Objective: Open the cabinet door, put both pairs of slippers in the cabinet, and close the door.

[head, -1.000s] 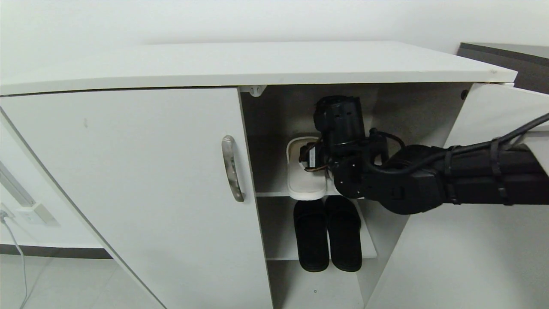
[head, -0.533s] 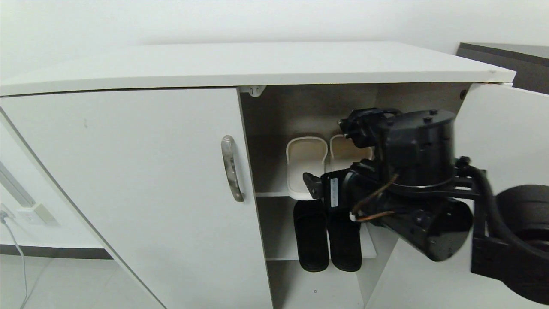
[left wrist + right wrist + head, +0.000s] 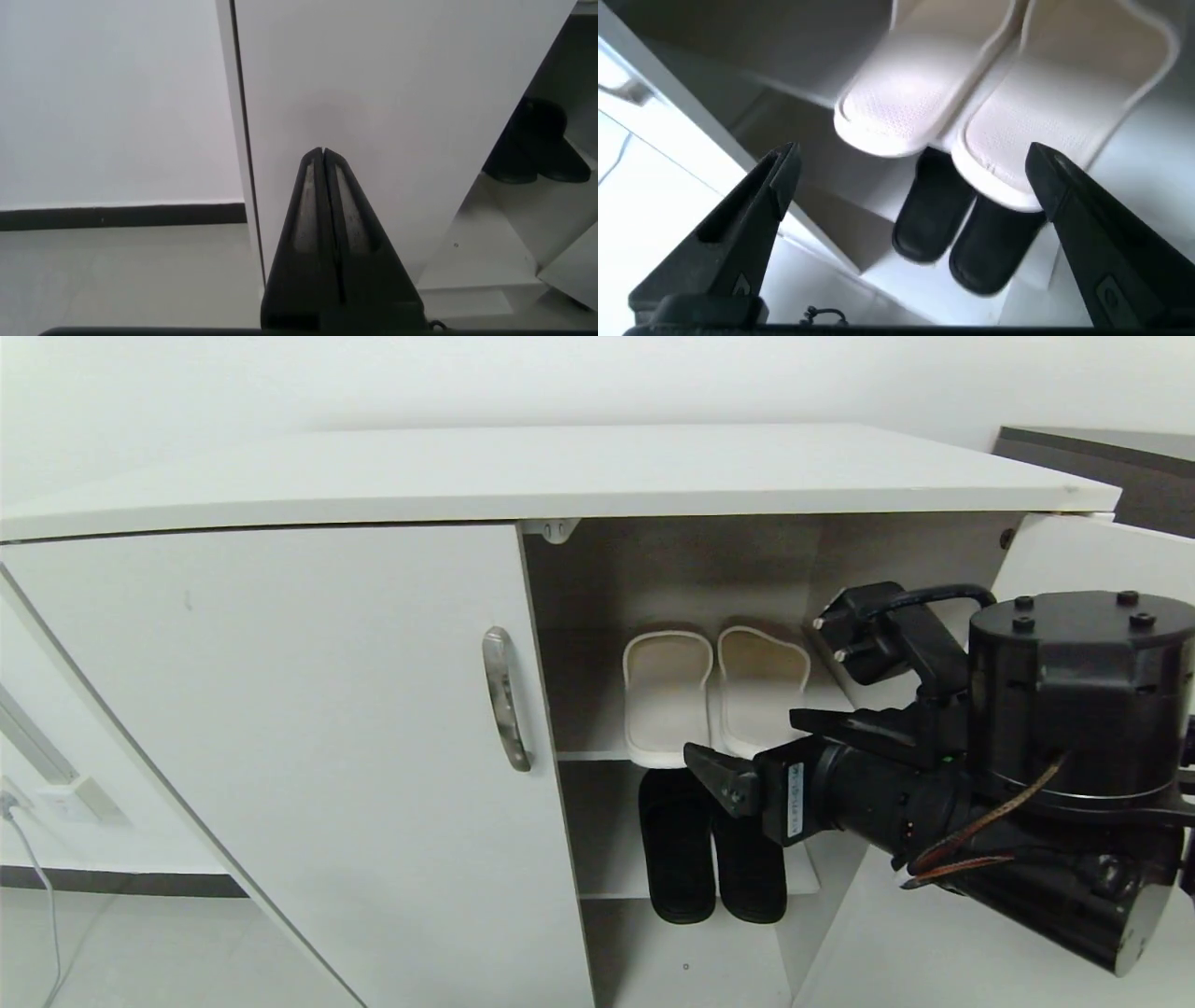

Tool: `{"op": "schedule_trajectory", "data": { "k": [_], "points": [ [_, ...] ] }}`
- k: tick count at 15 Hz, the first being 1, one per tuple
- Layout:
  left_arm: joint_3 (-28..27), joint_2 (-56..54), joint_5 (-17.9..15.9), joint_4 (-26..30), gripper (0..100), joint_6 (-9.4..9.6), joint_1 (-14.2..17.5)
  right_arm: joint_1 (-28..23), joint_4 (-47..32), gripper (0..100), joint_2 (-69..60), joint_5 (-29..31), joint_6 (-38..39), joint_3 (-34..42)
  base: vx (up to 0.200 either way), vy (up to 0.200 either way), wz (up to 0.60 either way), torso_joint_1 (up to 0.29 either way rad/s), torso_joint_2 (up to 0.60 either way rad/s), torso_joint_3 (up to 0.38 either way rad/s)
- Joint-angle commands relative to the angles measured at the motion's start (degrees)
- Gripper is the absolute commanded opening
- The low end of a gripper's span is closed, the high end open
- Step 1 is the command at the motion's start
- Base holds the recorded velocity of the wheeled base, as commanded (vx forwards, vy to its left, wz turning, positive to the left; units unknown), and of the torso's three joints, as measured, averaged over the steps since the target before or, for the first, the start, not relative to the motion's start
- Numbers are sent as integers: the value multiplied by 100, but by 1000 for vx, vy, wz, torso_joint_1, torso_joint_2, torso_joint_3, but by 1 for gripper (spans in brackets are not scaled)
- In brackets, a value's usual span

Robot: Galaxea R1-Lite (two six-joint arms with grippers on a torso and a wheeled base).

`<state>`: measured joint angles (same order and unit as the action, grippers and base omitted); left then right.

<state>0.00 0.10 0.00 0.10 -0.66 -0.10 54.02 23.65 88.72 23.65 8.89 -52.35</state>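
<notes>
We see black right gripper point(image 3: 910, 163) back out of white cabinet point(image 3: 560, 467), jaws released; cream slippers point(image 3: 667, 700) and black slippers point(image 3: 677, 859) shelved; left gripper point(image 3: 323, 215) clenched; door-closing remains.

We count two white slippers point(image 3: 666, 695) and two black slippers point(image 3: 677, 845). That makes four in all, or two pairs. We see one cabinet point(image 3: 560, 471). It has one shut door point(image 3: 280, 728) and one open door point(image 3: 1074, 560). We count one handle point(image 3: 504, 700) and two shelves point(image 3: 583, 709).
</notes>
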Motion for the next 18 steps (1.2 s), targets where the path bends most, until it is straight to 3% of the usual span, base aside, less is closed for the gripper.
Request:
{"op": "schedule_trajectory", "data": {
  "k": [1,10,15,18],
  "points": [
    [0,8,0,-1,0,-4,1,12,-1,100,31,-1,-1,49,-200,0,0,12,7,-7],
    [-9,8,0,-1,0,-4,1,4,8,100,242,-53,34,146,-200,0,0,2,2,0],
    [0,8,0,-10,0,-4,1,-181,527,100,374,-282,-142,489,-200,0,0,1,4,0],
    [0,8,0,-10,0,-4,1,-207,535,100,470,-282,-150,524,0,0,0,0,0,0]
  ]
}}
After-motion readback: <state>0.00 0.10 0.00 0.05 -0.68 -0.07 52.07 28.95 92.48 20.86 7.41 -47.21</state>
